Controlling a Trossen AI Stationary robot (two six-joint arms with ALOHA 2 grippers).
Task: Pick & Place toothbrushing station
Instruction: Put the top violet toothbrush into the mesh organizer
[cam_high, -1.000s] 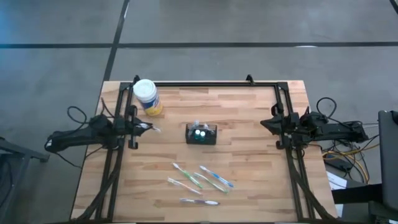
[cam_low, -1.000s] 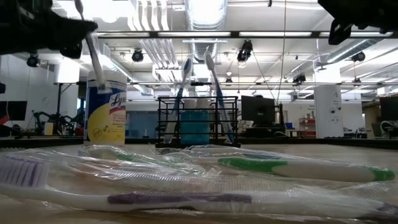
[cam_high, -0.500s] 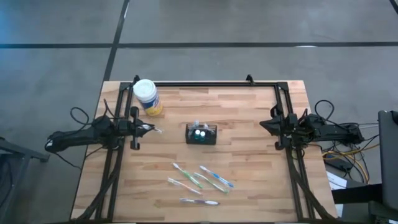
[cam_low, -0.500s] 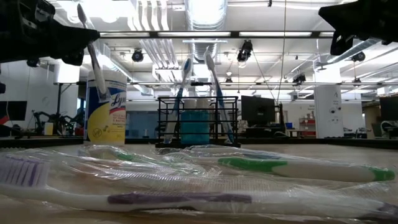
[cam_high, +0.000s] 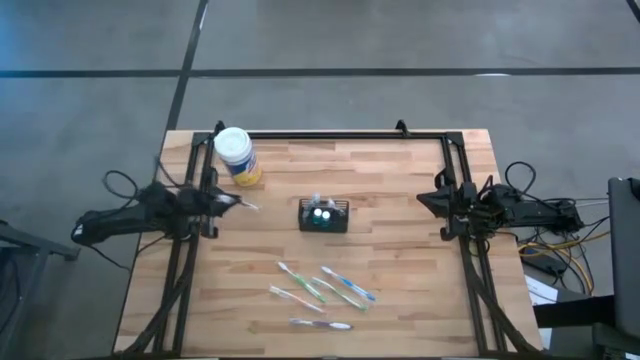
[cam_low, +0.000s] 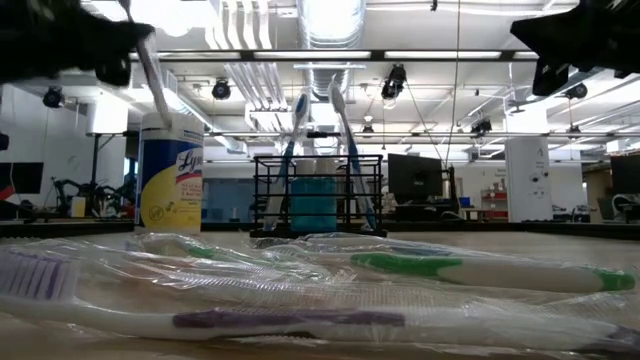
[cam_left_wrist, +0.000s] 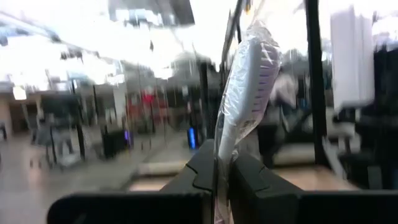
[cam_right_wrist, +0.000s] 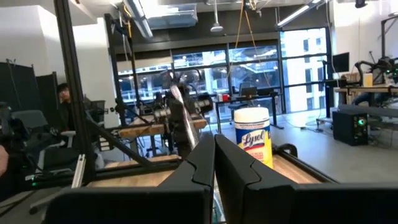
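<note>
The toothbrushing station (cam_high: 323, 215), a small black wire caddy, stands mid-table with two toothbrushes upright in it (cam_low: 318, 192). Several wrapped toothbrushes (cam_high: 320, 290) lie flat on the table nearer the front edge. My left gripper (cam_high: 228, 201) hovers at the table's left edge, shut on another wrapped toothbrush (cam_left_wrist: 245, 81), well left of the caddy. Opposite it, above the right edge, my right gripper (cam_high: 422, 198) is shut, with nothing between its fingers (cam_right_wrist: 214, 152). My left gripper pinches the wrapped toothbrush between its two fingers (cam_left_wrist: 202, 177), on the wrapper below the head (cam_left_wrist: 219, 155). The fingers reach in about level from the table's left and lie across the brush. It stands steeply, head end up, lifted clear of the table (cam_low: 152, 85).
A white-capped, yellow-labelled jar (cam_high: 237, 156) stands at the far left, close behind my left gripper. A black frame (cam_high: 330, 133) runs along the table's left, far and right edges. Bare wood lies between the caddy and each arm.
My right gripper has sunk a little above the table's right edge, staying shut. My left gripper dipped and then rose slightly with the toothbrush, which keeps its steep tilt.
</note>
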